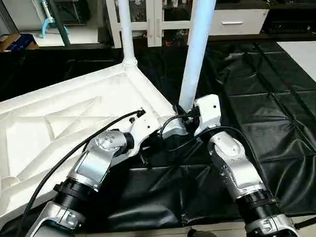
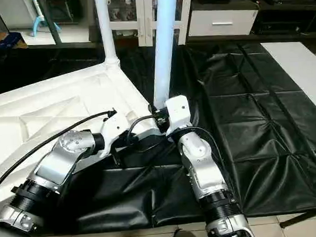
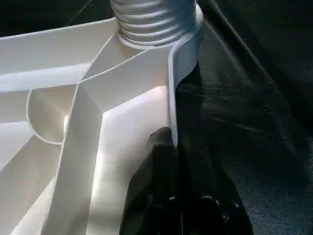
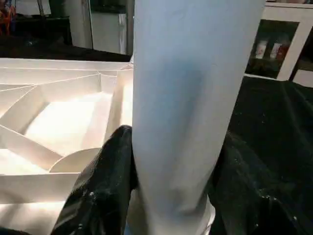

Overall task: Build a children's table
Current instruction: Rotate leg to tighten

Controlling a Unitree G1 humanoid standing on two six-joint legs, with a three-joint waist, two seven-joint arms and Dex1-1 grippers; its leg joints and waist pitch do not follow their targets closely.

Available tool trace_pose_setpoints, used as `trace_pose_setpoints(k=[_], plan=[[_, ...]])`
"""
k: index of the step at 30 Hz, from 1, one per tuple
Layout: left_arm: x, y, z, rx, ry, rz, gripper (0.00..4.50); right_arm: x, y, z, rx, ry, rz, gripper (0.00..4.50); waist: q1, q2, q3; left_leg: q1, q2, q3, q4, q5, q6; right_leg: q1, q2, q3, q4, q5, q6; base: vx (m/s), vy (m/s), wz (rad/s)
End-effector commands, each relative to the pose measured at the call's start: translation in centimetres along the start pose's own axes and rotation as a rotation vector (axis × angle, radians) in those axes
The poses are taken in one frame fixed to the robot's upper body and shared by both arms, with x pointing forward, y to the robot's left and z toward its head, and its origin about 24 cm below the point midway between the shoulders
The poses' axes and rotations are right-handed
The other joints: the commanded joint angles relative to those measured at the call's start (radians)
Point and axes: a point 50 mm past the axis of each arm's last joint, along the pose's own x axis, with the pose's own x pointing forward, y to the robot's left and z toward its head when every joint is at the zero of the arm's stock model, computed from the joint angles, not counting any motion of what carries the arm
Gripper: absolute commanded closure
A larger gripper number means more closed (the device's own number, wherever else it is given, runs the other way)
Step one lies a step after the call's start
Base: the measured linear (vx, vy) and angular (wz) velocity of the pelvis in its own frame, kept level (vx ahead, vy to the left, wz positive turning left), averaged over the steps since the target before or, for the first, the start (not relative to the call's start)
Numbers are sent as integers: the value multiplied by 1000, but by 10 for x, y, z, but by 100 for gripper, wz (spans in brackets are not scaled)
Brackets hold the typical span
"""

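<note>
The children's table lies upside down: its white ribbed tabletop (image 1: 53,118) rests on a black mat. One white leg (image 1: 126,25) stands upright in the far corner socket. A second leg (image 1: 196,43) stands in the near right corner socket, and its ribbed base (image 3: 156,19) sits in that socket. My right gripper (image 1: 185,113) is shut around this leg low down, a black finger (image 4: 107,171) on each side of the tube (image 4: 186,98). My left gripper (image 3: 173,147) is shut on the tabletop's rim wall (image 3: 172,88), just short of that corner.
The black mat (image 1: 262,108) covers the floor to the right and front. A white panel (image 1: 307,54) lies at the far right. White cabinets (image 1: 237,20) and glass doors stand behind. A black cable (image 1: 70,154) runs along my left forearm.
</note>
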Motion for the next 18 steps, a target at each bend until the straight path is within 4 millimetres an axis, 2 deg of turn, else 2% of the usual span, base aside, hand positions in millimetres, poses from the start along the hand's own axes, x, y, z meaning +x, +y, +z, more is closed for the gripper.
trace_pose_setpoints(k=[1,3,5,7,8,10,11,13,14,15,18], plan=[[3,-13,3,1,-49,-70,450,-8,-14,-22,34,105,-39,262,1,0,-44,32,141,-84,-136,-460,-100,10,-77,47,-62,-272,-176,0,0,0],[2,-12,3,3,-45,-71,450,-7,-12,-16,53,70,0,262,0,0,-43,30,142,-84,-137,-448,-89,14,-76,47,-60,-251,-182,0,0,0],[2,-12,2,6,-41,-77,450,-7,-11,-9,58,33,54,192,1,-1,-45,31,143,-82,-136,-434,-84,15,-75,47,-60,-242,-187,0,0,0],[1,-13,2,7,-39,-79,450,-7,-10,-6,64,22,86,190,2,-1,-45,31,143,-81,-135,-416,-77,17,-76,48,-60,-230,-193,0,0,0],[1,-13,1,9,-36,-85,450,-7,-9,-2,79,5,135,181,7,-2,-49,34,142,-75,-131,-379,-59,20,-78,49,-60,-193,-208,0,0,0],[0,-13,0,15,-30,-94,450,-9,-9,3,110,-3,200,153,12,-2,-51,32,144,-72,-128,-329,-34,26,-82,52,-57,-139,-223,0,0,0],[0,-13,0,15,-30,-94,450,-9,-9,3,110,-3,201,149,18,-3,-53,38,143,-64,-123,-260,2,25,-81,50,-55,-90,-242,0,0,0],[-1,-14,-2,20,-25,-102,450,-12,-12,9,97,-15,257,143,22,-4,-54,39,142,-61,-120,-228,22,27,-78,48,-55,-80,-250,0,0,0],[-4,-15,-3,26,-21,-118,450,-16,-17,15,81,-16,330,129,24,-5,-57,33,141,-59,-115,-184,44,34,-82,48,-50,-53,-260,0,0,0],[-4,-15,-3,26,-20,-120,450,-17,-18,16,79,-15,337,114,30,-5,-62,27,142,-62,-111,-126,75,46,-86,46,-42,-4,-267,0,0,0],[-8,-18,-6,38,-13,-158,450,-26,-27,23,47,-10,436,114,40,-3,-64,29,144,-59,-104,-48,124,41,-80,39,-31,60,-283,0,0,0]])
